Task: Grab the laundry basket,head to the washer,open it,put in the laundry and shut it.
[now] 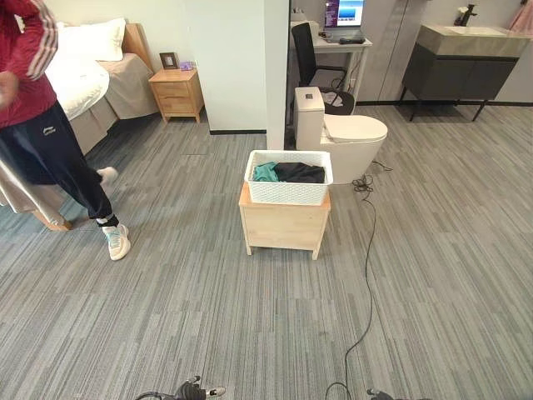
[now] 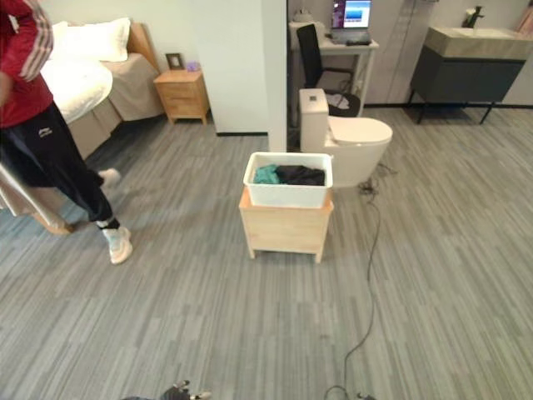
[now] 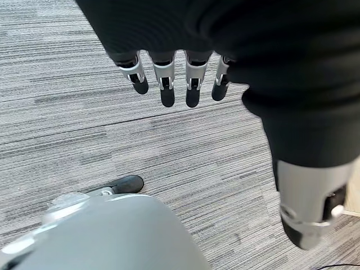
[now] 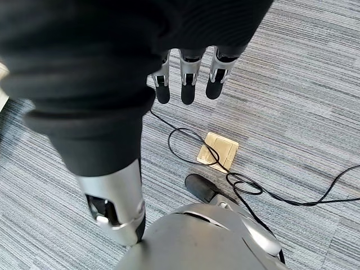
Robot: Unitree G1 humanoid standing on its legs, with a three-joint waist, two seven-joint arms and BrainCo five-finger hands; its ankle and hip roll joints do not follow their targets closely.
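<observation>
A white laundry basket (image 1: 288,192) stands on a low wooden stool (image 1: 283,225) in the middle of the room, some way ahead of me. Teal and black clothes (image 1: 290,172) lie inside it. My left hand (image 3: 166,84) hangs over the grey carpet with its fingers straight and nothing in it. My right hand (image 4: 189,84) hangs the same way, fingers relaxed and holding nothing. Both hands are far from the basket.
A person (image 1: 46,125) in a red top walks at the left by a bed (image 1: 92,79) and nightstand (image 1: 176,92). Behind the basket stand a toilet (image 1: 350,133) and a partition wall (image 1: 237,58); a dark vanity (image 1: 462,71) is at the back right. A floor socket plate (image 4: 216,151) lies below my right hand.
</observation>
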